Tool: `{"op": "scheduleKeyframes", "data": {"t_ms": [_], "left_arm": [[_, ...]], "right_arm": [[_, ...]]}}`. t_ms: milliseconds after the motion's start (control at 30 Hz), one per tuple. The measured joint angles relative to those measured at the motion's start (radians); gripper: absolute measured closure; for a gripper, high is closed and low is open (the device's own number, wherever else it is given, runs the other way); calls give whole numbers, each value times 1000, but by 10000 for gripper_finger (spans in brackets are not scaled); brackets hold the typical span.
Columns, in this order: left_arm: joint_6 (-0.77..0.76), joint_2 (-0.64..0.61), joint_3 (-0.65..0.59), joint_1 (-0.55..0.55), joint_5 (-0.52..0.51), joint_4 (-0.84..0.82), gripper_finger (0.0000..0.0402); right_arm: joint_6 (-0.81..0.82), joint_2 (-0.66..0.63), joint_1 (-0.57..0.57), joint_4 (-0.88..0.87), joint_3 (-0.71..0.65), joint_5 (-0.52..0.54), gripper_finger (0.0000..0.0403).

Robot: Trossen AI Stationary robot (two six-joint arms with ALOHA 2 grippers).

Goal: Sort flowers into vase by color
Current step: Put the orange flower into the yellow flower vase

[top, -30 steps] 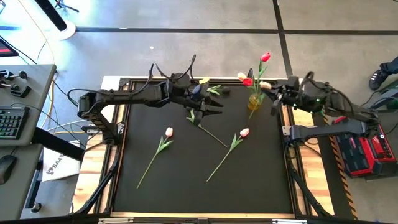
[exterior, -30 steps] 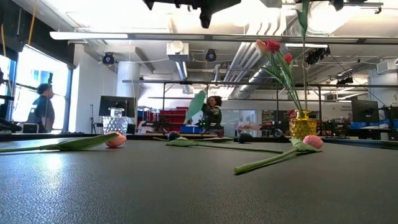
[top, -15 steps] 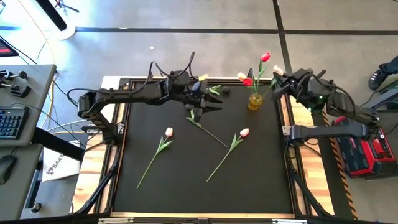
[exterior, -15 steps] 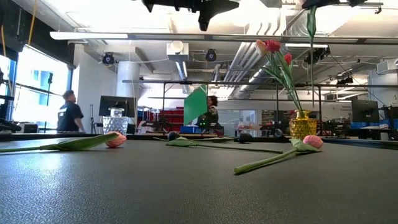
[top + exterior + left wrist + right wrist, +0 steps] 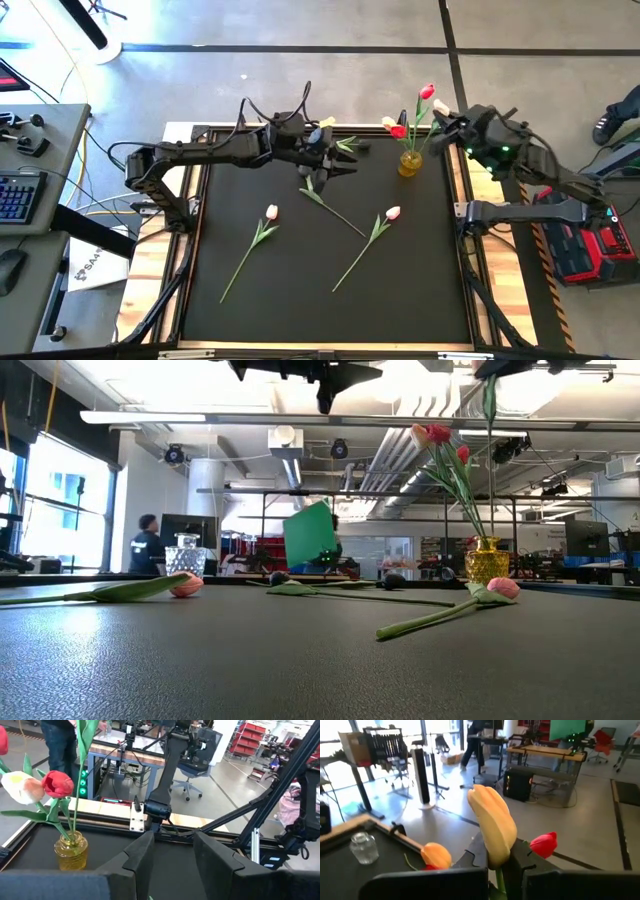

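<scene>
Right wrist view: pale yellow tulip point(image 5: 492, 827), light, limp-stemmed, best pinched on the stem just under the head, clamped so in right gripper point(image 5: 505, 865) at the mat's 1 o'clock over amber vase point(image 5: 409, 163); left gripper point(image 5: 170, 855) spread, empty, near 12 o'clock.

vase point(image 5: 409, 163): amber glass, upright at mat's far right, holds red tulips point(image 5: 398, 131) and a pale one | cream-yellow tulip point(image 5: 492, 826): pinched in right gripper point(image 5: 505, 870), beside vase | two pink tulips point(image 5: 271, 212) point(image 5: 392, 213): flat mid-mat | dark tulip point(image 5: 333, 209): flat between them
</scene>
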Motion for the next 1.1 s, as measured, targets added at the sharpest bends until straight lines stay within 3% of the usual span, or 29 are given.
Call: {"op": "scheduleKeyframes", "data": {"t_ms": [400,1100], "left_arm": [[9,0,0,1,-19,0,273],[36,0,-1,1,-28,-53,273]], "right_arm": [[37,112,-28,12,0,-37,396],[88,96,-11,34,0,-61,396]]}}
